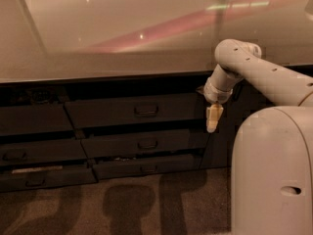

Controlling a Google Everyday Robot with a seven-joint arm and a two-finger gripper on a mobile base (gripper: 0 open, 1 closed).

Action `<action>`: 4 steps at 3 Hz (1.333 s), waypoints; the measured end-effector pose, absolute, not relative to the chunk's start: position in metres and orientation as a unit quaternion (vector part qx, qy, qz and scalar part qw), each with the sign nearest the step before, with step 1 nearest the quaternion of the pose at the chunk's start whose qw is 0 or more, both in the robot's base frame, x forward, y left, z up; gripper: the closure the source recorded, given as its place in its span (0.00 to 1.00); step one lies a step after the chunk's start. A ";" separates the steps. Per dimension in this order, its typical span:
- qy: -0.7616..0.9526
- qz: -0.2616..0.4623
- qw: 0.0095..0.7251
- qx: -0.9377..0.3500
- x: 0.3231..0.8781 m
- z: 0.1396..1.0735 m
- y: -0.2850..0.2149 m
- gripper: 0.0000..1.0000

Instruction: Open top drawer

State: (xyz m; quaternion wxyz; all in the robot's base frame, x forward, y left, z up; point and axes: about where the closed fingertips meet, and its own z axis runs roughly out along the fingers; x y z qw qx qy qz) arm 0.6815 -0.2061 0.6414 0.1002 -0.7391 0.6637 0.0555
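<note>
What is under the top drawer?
Below the top drawer sit the middle drawer and the bottom drawer, then the floor. Their insides are hidden. The gripper hangs at the top drawer's right end.

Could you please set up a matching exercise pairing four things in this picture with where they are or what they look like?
Things: A top drawer; B pincer; C counter; D robot body.
Descriptions: 1 pale, fills the lower right corner; 2 glossy, with a pink streak; 3 dark, just under the counter edge; 4 points down beside the drawer's right end.
Pairs: A-3; B-4; C-2; D-1.
</note>
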 end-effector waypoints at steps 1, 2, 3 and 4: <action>0.664 0.056 0.100 -0.739 0.682 0.641 -0.206 0.00; 0.664 0.056 0.100 -0.739 0.682 0.641 -0.206 0.19; 0.664 0.056 0.100 -0.739 0.682 0.641 -0.206 0.42; 0.664 0.056 0.100 -0.739 0.682 0.641 -0.206 0.65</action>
